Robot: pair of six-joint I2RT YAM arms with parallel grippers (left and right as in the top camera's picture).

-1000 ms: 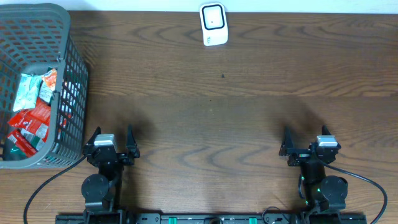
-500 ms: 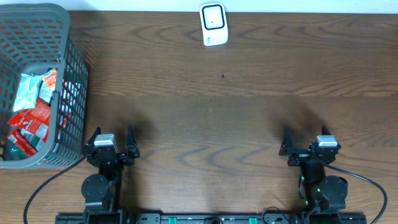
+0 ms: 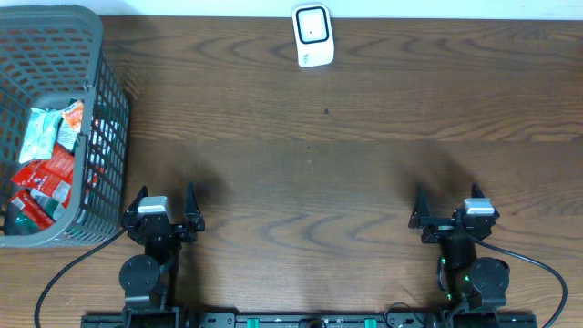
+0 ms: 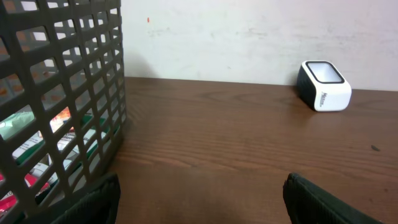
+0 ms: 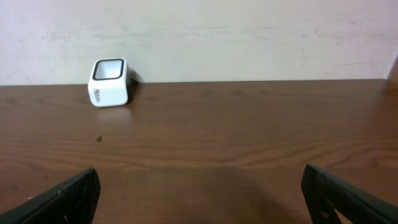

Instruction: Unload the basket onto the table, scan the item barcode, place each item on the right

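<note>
**A:** Overhead first. Where's the item?
**B:** The packets [image 3: 44,169] lie inside the grey basket [image 3: 107,109] at nine o'clock on the table [image 3: 319,164]. The white scanner [image 3: 312,35] stands at twelve. The left gripper [image 3: 165,206] is at seven and the right gripper [image 3: 446,206] at five, both with jaws apart and holding nothing.
**A:** Left wrist?
**B:** Jaws spread wide and empty. The basket [image 4: 68,81] is at ten, with packets [image 4: 22,149] showing through the mesh, and the scanner [image 4: 323,87] is at one.
**A:** Right wrist?
**B:** Jaws wide apart and empty, with the scanner [image 5: 111,82] at eleven.
</note>
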